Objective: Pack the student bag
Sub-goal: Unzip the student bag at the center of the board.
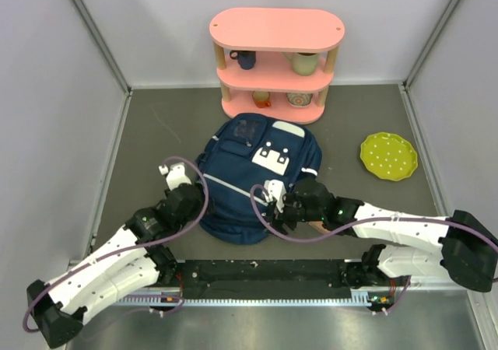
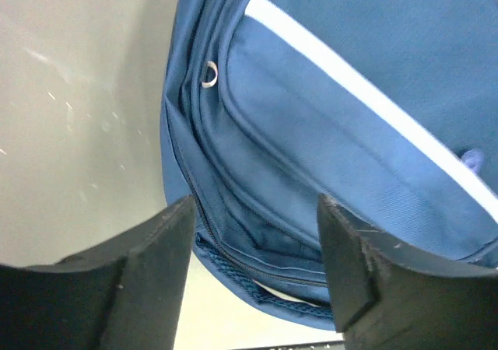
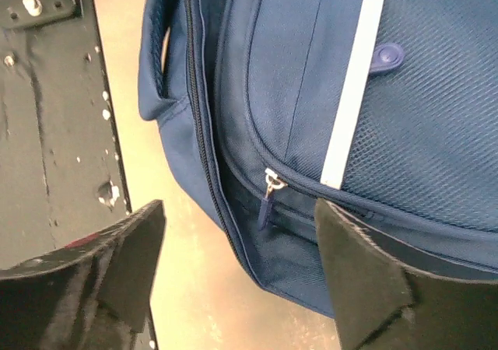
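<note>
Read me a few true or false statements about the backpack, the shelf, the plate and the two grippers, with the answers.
1. The backpack lies in front of the pink shelf. True.
2. The green plate sits on the shelf. False: it lies on the table, to the right of the backpack.
3. The right gripper clamps a zipper pull. False: its jaws stand apart and the pull is untouched.
4. A blue cup stands on the shelf. True.
5. The left gripper is open. True.
</note>
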Controlling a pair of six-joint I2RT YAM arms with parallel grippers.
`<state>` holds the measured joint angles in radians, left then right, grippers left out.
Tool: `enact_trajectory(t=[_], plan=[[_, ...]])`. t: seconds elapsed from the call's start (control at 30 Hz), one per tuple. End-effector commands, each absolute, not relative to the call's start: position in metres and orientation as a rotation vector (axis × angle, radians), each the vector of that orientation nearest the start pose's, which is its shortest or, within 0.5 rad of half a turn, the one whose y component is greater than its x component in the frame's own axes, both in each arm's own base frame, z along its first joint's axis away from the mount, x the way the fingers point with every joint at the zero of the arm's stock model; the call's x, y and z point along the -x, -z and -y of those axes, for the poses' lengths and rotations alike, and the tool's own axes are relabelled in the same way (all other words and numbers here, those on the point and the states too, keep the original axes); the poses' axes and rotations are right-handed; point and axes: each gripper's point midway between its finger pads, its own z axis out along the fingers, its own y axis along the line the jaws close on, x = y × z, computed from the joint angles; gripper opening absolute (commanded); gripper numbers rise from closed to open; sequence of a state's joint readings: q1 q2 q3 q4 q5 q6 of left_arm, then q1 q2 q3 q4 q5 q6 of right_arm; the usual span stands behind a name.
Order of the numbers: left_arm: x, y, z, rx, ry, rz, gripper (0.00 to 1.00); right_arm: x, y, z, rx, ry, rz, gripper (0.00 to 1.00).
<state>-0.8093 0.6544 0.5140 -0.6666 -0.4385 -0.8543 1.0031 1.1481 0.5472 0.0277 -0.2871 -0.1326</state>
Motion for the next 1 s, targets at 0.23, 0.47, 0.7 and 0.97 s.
enact_trajectory(t=[0.23,0.47,0.7,0.97], plan=[[-0.196,-0.186,0.117,0.214,0.444,-2.112,0.89,-0.222,-0.183,-0.245,0.542,-0.484,-1.779,0.99],[-0.185,-0.198,0.191,0.044,0.730,-2.192,0.82,-0.264,-0.158,-0.176,-0.066,-0.464,-2.150,0.99],[-0.167,-0.196,0.264,-0.024,0.742,-2.241,0.77,-0.271,-0.159,-0.177,-0.204,-0.485,-2.177,0.99],[-0.134,-0.160,0.297,0.130,0.752,-2.320,0.64,-0.267,-0.171,-0.180,-0.291,-0.586,-2.126,0.99]])
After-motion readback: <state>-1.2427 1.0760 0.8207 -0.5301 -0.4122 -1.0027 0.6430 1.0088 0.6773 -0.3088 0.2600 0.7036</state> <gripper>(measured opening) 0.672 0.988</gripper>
